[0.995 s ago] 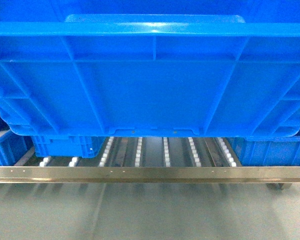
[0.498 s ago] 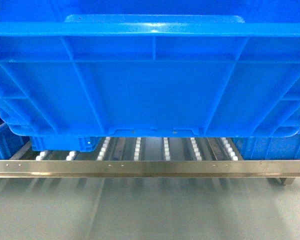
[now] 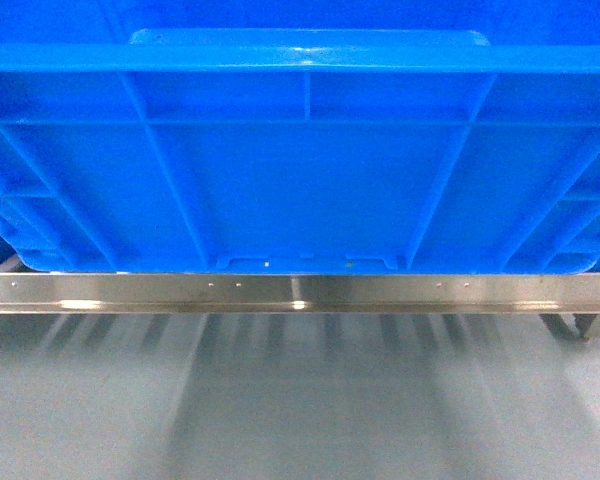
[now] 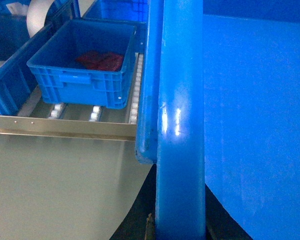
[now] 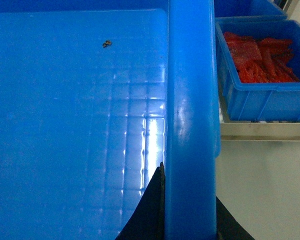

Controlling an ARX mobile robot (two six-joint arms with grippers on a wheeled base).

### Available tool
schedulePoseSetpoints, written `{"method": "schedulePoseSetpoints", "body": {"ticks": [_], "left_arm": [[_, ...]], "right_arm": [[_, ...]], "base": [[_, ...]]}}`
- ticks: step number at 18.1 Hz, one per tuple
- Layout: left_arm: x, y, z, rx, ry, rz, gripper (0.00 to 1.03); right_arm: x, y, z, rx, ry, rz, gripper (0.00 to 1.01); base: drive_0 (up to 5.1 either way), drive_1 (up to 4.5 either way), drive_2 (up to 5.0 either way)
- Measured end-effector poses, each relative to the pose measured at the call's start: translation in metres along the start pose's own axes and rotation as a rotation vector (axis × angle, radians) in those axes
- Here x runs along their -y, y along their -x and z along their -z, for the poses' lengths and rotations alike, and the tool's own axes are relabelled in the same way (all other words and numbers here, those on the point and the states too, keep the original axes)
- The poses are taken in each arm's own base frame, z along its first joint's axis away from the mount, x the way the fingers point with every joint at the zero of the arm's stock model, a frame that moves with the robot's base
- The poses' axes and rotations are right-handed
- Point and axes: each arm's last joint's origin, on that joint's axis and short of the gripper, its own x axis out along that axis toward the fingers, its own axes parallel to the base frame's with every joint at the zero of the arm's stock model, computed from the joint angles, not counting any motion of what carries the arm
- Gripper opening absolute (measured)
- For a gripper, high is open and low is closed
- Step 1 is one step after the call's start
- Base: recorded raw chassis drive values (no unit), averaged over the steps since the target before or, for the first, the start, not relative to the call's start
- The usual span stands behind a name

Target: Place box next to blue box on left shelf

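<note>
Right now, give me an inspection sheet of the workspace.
Surface: roller shelf with a metal front rail; white rollers show in the left wrist view.
Job's things: big blue box fills the head view, its bottom edge level with the rail; its inside looks empty but for a small dark speck.
Clutter: small blue crate on the shelf to the left, holding red items; another crate of red pieces to the right.
Grippers: dark parts sit at the box's rim in both wrist views; these are the fingers, closed on the rim.
Cables: nothing seen.
Surroundings: grey floor below the rail.
</note>
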Motion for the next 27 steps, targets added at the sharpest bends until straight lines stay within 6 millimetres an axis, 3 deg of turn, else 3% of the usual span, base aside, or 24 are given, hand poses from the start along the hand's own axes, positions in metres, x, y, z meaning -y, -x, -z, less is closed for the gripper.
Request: {"method": "schedulePoseSetpoints", "body": {"ticks": [27], "left_arm": [[0.0, -0.0003, 0.0005, -0.002, 0.001, 0.0, 0.06]], "right_arm": [[0.0, -0.0001, 0.0003, -0.002, 0.0, -0.001, 0.08]], "base": [[0.0, 0.15, -0.1]]}}
